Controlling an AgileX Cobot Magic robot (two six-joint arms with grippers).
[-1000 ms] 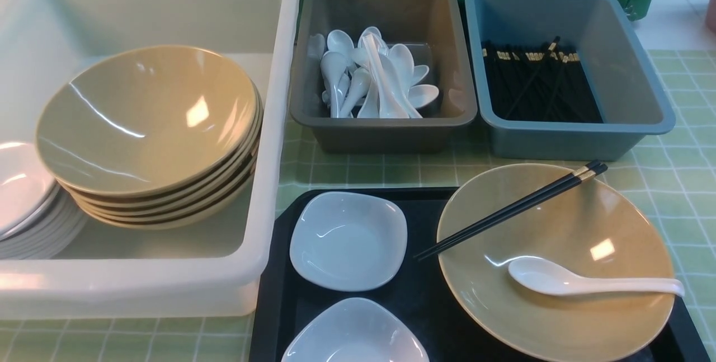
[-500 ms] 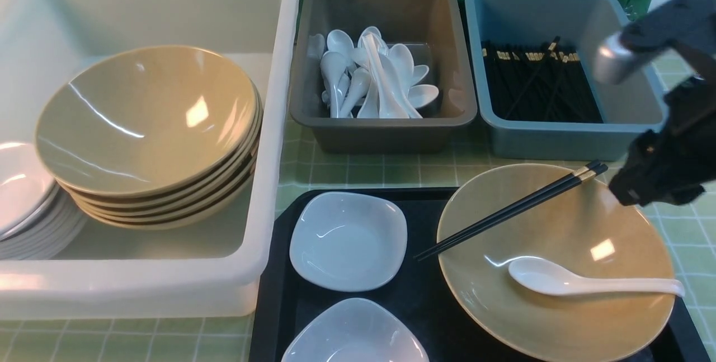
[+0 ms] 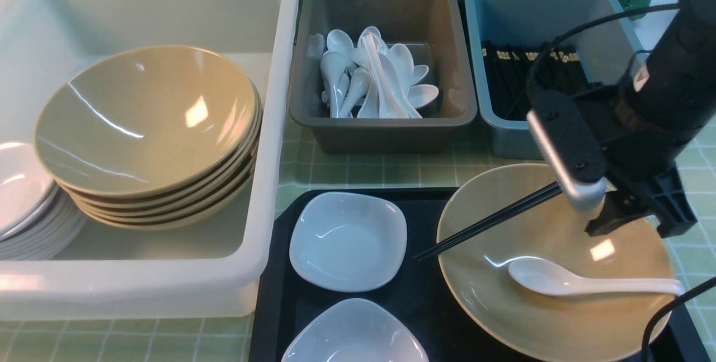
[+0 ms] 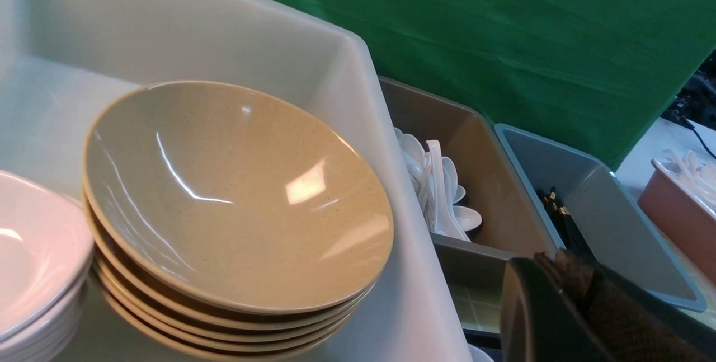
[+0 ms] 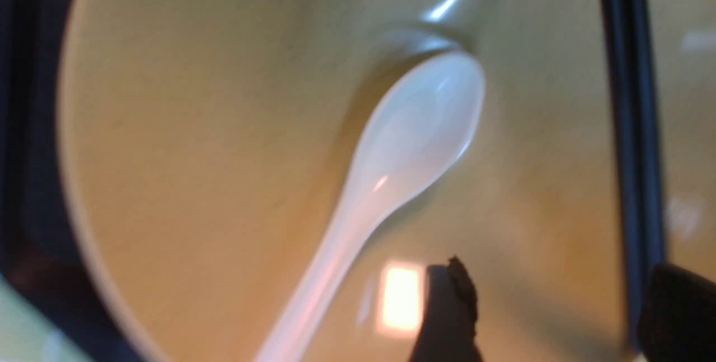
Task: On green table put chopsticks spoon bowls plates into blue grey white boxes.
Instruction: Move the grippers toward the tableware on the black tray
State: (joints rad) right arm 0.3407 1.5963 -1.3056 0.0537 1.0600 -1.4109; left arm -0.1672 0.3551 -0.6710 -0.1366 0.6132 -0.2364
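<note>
The right gripper (image 3: 631,230) hangs open and empty over the thin black chopsticks (image 3: 492,219) lying across the glossy tan bowl (image 3: 526,317), so I'd straddle both sticks before squeezing.

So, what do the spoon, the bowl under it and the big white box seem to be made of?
Spoon: probably glazed ceramic, glossy white with sharp highlights. Bowl: ceramic or melamine, cannot tell; tan, faintly speckled, shiny reflections. Big white box: plastic, translucent, soft sheen, rolled rim.

Tan bowl (image 3: 531,311), white spoon (image 3: 559,282), black chopsticks (image 3: 486,221), black tray (image 3: 425,295); table (image 3: 363,172) pale green, white-lined checks.
</note>
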